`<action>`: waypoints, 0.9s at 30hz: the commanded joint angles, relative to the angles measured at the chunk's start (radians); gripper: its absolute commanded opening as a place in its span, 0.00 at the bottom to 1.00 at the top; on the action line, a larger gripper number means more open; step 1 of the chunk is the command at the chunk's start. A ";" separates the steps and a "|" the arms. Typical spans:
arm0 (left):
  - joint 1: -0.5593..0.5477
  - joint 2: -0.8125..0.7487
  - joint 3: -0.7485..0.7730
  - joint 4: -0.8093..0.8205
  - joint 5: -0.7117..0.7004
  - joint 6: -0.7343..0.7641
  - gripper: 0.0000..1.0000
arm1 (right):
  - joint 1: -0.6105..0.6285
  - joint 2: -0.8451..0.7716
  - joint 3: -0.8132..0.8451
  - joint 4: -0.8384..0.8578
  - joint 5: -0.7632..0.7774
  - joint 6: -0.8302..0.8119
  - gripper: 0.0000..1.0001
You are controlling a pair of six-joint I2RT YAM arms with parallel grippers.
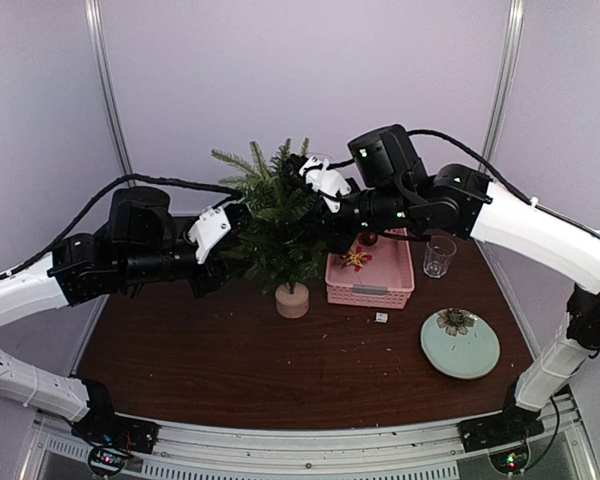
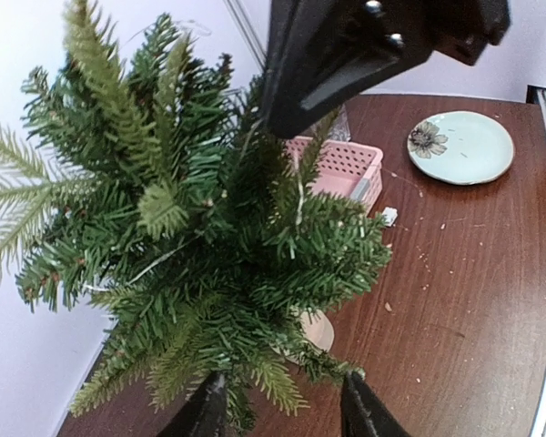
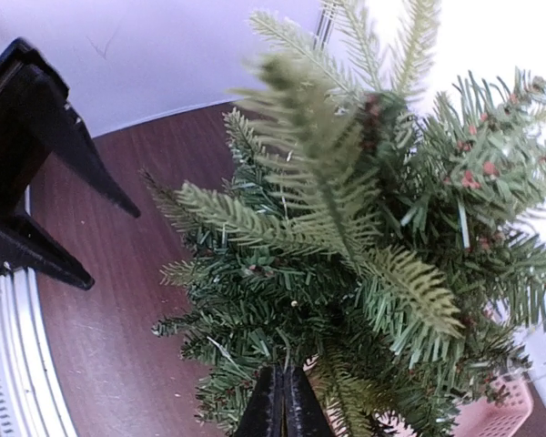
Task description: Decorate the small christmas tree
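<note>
Top external: small christmas tree (image 1: pixel 280 215) stands upright on its pale stump (image 1: pixel 292 301), in the back half of the table (image 1: pixel 230 360), roughly midway between the left and right edges. Pink basket (image 1: pixel 370 293) just beside the stump on the right, with red and gold ornaments (image 1: pixel 358 258) inside. Clear glass (image 1: pixel 439 256) near the back right corner. Pale plate (image 1: pixel 480 365) with a flower motif toward the front right. Left gripper (image 1: pixel 230 222) is at the tree's left flank and right gripper (image 1: pixel 315 175) at its upper right, both in among the needles.

Left wrist: left gripper (image 2: pixel 282 387) has its jaws standing apart, partway open. The tree's (image 2: pixel 191 237) lower branches lie in the gap, with nothing clamped. The right arm's black body is overhead.

Right wrist: right gripper (image 3: pixel 283 382) has its fingers pressed together, fully closed, beneath the tree's (image 3: pixel 346 273) branches. Whether anything thin is pinched, cannot tell.
</note>
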 commanded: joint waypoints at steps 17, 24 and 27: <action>0.063 0.005 -0.050 0.146 -0.024 -0.132 0.40 | 0.124 -0.051 -0.087 0.102 0.386 -0.558 0.00; 0.068 0.007 -0.059 0.161 -0.018 -0.125 0.40 | 0.118 -0.050 -0.092 0.065 0.380 -0.634 0.00; 0.069 0.008 -0.064 0.165 -0.015 -0.123 0.40 | 0.118 -0.045 -0.093 0.050 0.377 -0.658 0.00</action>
